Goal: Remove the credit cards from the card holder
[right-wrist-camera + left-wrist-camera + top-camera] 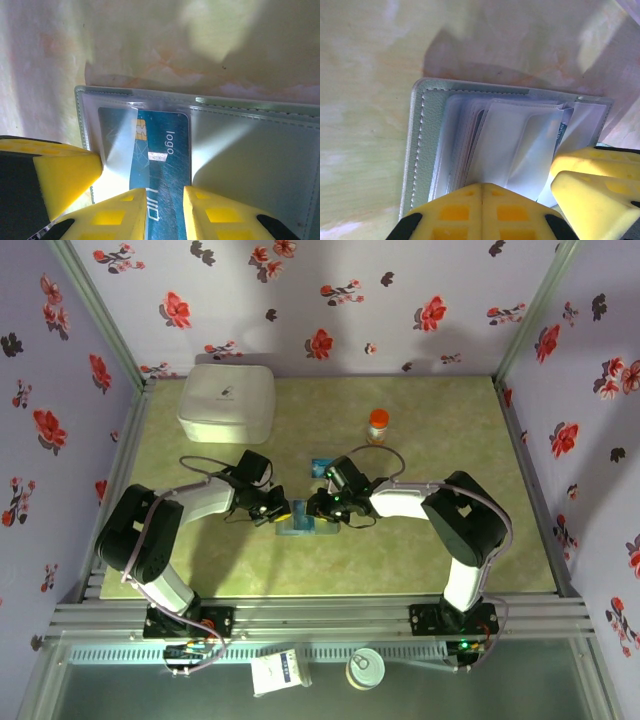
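The grey-blue card holder (pixel 303 527) lies open on the table between both grippers. In the left wrist view its clear sleeves (pixel 515 145) fan up from the stitched panel (pixel 420 150). My left gripper (pixel 482 186) is shut, its joined tips pressing on those sleeves. A blue card (pixel 165 150) with a chip and the word "logo" sits in the holder (pixel 260 160), partly under a clear flap. My right gripper (pixel 165 200) is open, its fingers set just above the card's near end. The red card is hidden.
A large white box (pixel 227 400) stands at the back left and an orange-capped bottle (pixel 378 425) at the back centre. A small blue rectangle (pixel 322 464) lies on the mat behind the right gripper. The other arm's yellow fingers (pixel 595 185) crowd each wrist view.
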### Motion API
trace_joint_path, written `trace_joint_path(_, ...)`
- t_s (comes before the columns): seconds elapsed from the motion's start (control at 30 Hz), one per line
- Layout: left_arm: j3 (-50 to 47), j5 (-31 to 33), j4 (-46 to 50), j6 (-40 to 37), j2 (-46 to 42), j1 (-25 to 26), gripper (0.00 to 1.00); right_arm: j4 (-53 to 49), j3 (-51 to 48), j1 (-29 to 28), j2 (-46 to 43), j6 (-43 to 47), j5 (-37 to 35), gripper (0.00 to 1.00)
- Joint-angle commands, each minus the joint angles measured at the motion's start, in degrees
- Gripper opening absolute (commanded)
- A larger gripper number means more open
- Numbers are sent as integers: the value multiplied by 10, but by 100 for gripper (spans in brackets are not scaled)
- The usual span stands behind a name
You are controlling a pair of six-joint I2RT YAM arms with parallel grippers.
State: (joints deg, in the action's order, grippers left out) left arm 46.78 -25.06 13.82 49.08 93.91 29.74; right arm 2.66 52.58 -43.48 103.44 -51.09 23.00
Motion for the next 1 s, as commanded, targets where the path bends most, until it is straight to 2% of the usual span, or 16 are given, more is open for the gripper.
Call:
trace_joint_path(0.0, 6, 17, 36, -13, 14, 3, 3, 36, -14, 2, -4, -18, 16, 26)
trace_joint_path(0.33, 15, 17, 48, -11, -6, 3, 3, 75, -22, 3, -26, -19, 44, 26)
trace_joint_path(0.6, 32, 19, 61, -9, -18, 10, 3, 45, -33, 10, -46, -5, 15, 26)
trace_joint_path(0.97, 38, 48, 73, -17, 14, 22, 2, 63, -35, 16, -4, -11, 34, 25)
